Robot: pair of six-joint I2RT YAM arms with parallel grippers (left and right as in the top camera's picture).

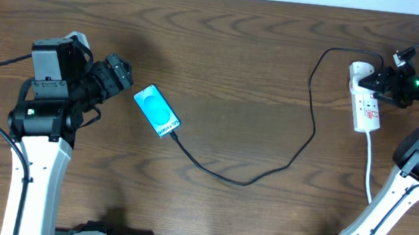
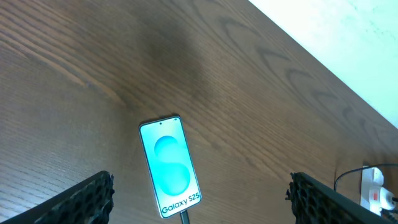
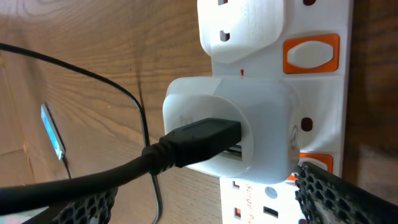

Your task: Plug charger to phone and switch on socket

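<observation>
The phone (image 1: 157,111) lies flat left of centre, its turquoise screen (image 2: 170,165) lit. The charger's thin black cable (image 1: 242,181) enters the phone's lower end (image 2: 184,216) and curves right and up to the socket (image 1: 367,97). In the right wrist view its black plug (image 3: 205,134) sits in a white adapter (image 3: 249,124) on the white socket (image 3: 311,81). My left gripper (image 1: 126,76) is open, just left of the phone and holding nothing. My right gripper (image 3: 205,193) is open around the adapter, one finger (image 3: 348,193) next to an orange switch (image 3: 317,163).
A second orange switch (image 3: 311,53) and another white plug (image 3: 242,25) sit further along the socket. The socket's thick white cord (image 1: 369,166) runs toward the front edge beside my right arm. The phone (image 3: 53,130) shows edge-on in the right wrist view.
</observation>
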